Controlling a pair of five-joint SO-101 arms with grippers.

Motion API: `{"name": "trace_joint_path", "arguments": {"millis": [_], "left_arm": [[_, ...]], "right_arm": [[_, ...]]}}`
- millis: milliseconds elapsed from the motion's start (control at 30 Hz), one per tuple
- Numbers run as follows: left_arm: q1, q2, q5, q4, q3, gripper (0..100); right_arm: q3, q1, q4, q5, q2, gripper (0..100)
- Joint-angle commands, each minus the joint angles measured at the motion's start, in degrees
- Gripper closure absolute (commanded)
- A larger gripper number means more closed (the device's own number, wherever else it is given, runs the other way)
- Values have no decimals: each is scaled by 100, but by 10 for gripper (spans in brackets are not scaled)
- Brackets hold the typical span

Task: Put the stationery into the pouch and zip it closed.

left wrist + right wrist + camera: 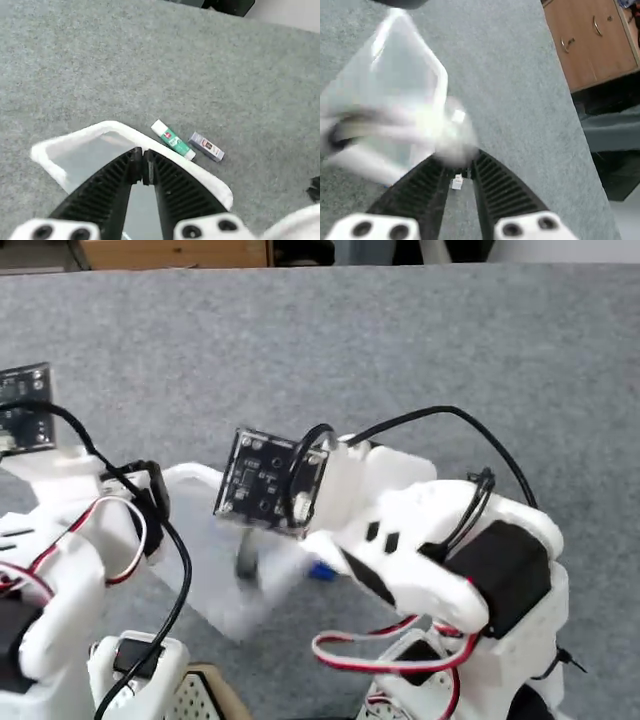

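A clear pouch [215, 575] with a white rim lies on the grey table between both arms. My left gripper [142, 161] is shut on nothing above the pouch, seen at the pouch's left edge [155, 502] from above. My right gripper [458, 172] is shut on a white thing above the pouch [395, 95], which looks blurred. On the table just past the rim lie a green-and-white glue stick [173, 140] and a small grey eraser block [206, 146]. The dark end of the held thing hangs above the pouch.
The grey mat [420, 350] stretches open behind the arms. A small blue bit [320, 570] peeks out under the right arm. A wooden cabinet [585, 40] stands beyond the table's edge, and a perforated board [195, 695] sits at the front.
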Motion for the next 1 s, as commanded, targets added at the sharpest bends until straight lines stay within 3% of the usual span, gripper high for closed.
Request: {"name": "trace_joint_path", "arguments": {"millis": [0,233,367,567,700,900,967], "left_arm": [[-418,53,62,35,57,972],[-549,44,9,35,374,969],[-593,44,-686,35,910,894],[-681,35,-1081,35,1982,848],[-1323,44,-1099,-88,2308,822],[-2404,44,-1688,-721,2791,779],[-2651,44,-1793,-879,2914,777]], "right_arm": [[-40,554,-18,26,-101,986],[268,738,-123,141,-101,986],[418,774,-79,176,-57,986],[2299,1354,-70,0,-84,983],[3934,1626,-536,-149,-57,975],[5675,1618,-1477,-334,-48,785],[6009,1565,-1714,-343,-40,763]]}}
